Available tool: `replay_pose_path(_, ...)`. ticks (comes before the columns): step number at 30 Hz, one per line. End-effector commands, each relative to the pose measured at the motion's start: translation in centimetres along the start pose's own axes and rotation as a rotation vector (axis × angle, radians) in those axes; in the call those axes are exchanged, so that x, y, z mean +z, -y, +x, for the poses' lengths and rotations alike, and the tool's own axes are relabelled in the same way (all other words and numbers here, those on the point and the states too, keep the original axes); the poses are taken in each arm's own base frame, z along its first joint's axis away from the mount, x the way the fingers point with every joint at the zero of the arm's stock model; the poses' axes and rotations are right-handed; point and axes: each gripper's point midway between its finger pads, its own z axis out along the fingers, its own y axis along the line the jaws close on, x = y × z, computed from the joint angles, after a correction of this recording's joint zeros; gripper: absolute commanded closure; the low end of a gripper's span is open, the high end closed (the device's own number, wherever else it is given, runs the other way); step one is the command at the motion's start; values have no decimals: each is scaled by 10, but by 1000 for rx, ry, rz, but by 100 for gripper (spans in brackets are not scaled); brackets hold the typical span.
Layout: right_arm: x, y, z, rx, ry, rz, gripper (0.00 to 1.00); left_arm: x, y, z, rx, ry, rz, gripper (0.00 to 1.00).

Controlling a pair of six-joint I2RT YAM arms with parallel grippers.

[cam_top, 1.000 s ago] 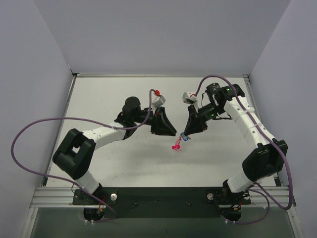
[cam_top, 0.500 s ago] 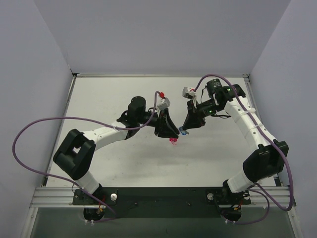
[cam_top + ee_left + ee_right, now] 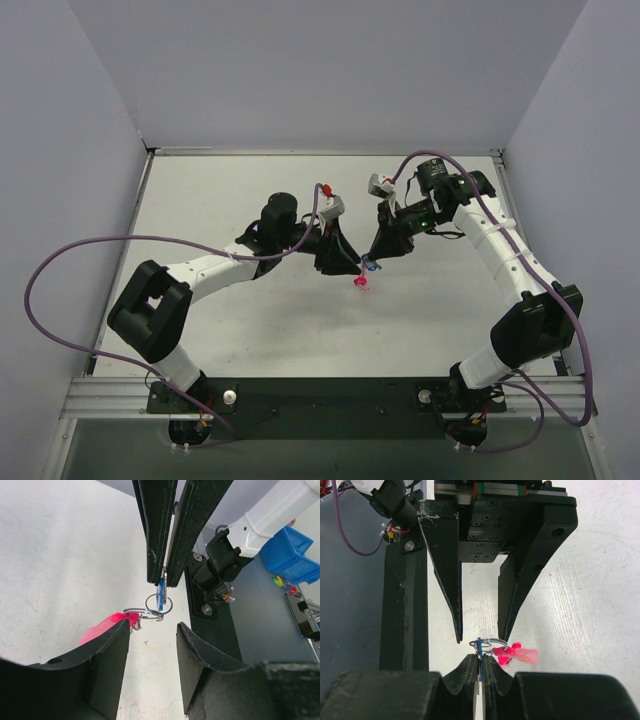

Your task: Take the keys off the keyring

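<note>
Jaws on the right gripper [image 3: 480,662] are clamped on the blue key [image 3: 160,597], keyring [image 3: 149,613] hanging off it. Meanwhile the left gripper [image 3: 152,627] has its jaws apart either side of that ring, pink keys [image 3: 102,625] dangling too.

a white table [image 3: 250,320], blue bin [image 3: 294,555] (off its edge).

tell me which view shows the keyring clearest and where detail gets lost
Left wrist: the keyring is crisp against the pale table, while the left hand in the foreground is near-black with little surface detail. Right wrist: the keyring is sharp too, with the pink keys vivid beside it. Top external: even light and soft shadows, but the keyring is too small to resolve.
</note>
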Motion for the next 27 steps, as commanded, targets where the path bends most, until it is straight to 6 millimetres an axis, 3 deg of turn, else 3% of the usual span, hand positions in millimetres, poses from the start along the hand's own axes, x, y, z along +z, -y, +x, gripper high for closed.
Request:
replay_pose_path(1, -3, -12, -7, -21, 25, -3, 100, -2, 11, -35, 94, 53, -1, 47)
replay_pose_path(20, -1, -1, -7, -4, 20, 41, 100, 5, 14, -34, 64, 48, 26, 47)
replay_pose_path(27, -2, -3, -10, -12, 30, 46, 100, 6, 12, -32, 65, 43, 22, 56)
